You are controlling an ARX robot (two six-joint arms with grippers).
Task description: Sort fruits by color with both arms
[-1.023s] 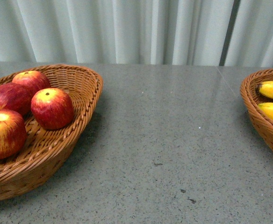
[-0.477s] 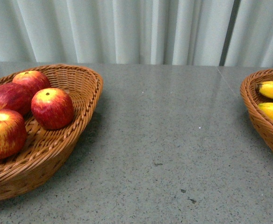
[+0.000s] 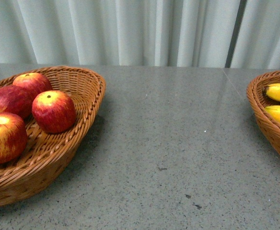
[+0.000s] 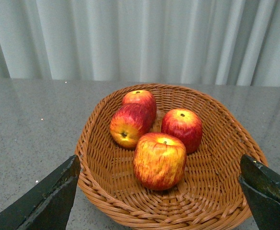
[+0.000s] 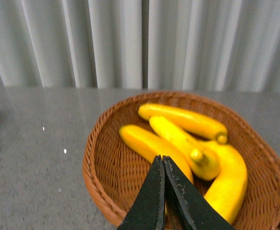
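Four red apples sit together in the left wicker basket (image 3: 89,103) on the grey speckled table (image 3: 178,143): the nearest apple (image 3: 3,136), streaked yellow with its stem up, lies closest to the robot; a second apple (image 3: 53,111) rests just beside it toward the basket's middle; a darker apple (image 3: 8,99) and a far apple (image 3: 32,82) lie behind, touching one another. From the left wrist camera the same four fruits are bunched in the basket's centre, one lying on its side with the calyx end toward the lens. The left gripper (image 4: 159,191) stands with jaws spread wide, one finger at each lower corner of that view, holding nothing and poised short of the basket. The right wicker basket (image 3: 269,129) sits at the table's right edge, well apart from the left one, and holds only bananas (image 5: 178,139); the right wrist camera shows four of them, bright yellow with dark tips, overlapping each other. The right gripper (image 5: 163,191) has its jaws pressed together with no gap and nothing between them, its tips hanging over the near rim of the banana basket. Pale pleated curtain (image 3: 140,31) runs behind the table. No labels, brands or writing are readable on anything in view.
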